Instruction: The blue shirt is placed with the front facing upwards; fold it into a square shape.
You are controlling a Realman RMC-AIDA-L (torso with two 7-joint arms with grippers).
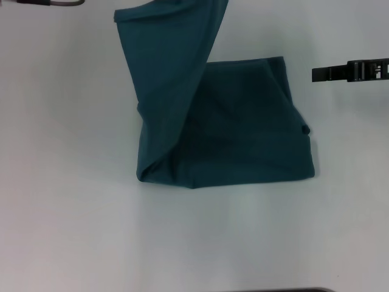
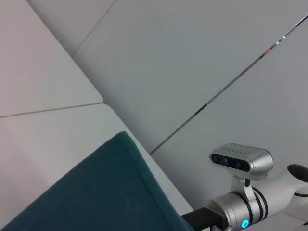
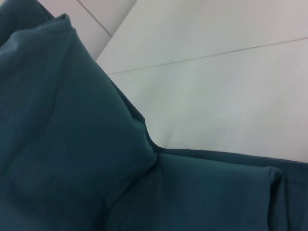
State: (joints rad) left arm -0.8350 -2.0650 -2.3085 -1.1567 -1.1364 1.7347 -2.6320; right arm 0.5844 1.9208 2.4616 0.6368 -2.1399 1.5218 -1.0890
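The blue shirt (image 1: 243, 140) lies partly folded on the white table (image 1: 67, 182), plain teal side showing and no print visible. One wide panel (image 1: 167, 67) of it is raised off the table and runs up out of the head view at the top. That cloth (image 2: 101, 192) hangs close under the left wrist camera; the left gripper itself does not show. In the right wrist view the raised panel (image 3: 57, 120) meets the flat folded part (image 3: 207, 192). My right gripper (image 1: 315, 74) hovers to the right of the shirt, apart from it and pointing toward it.
Bare white tabletop surrounds the shirt on the left, right and near sides. A dark piece of arm hardware (image 1: 51, 2) shows at the top left edge. The right arm's wrist camera (image 2: 240, 161) shows in the left wrist view.
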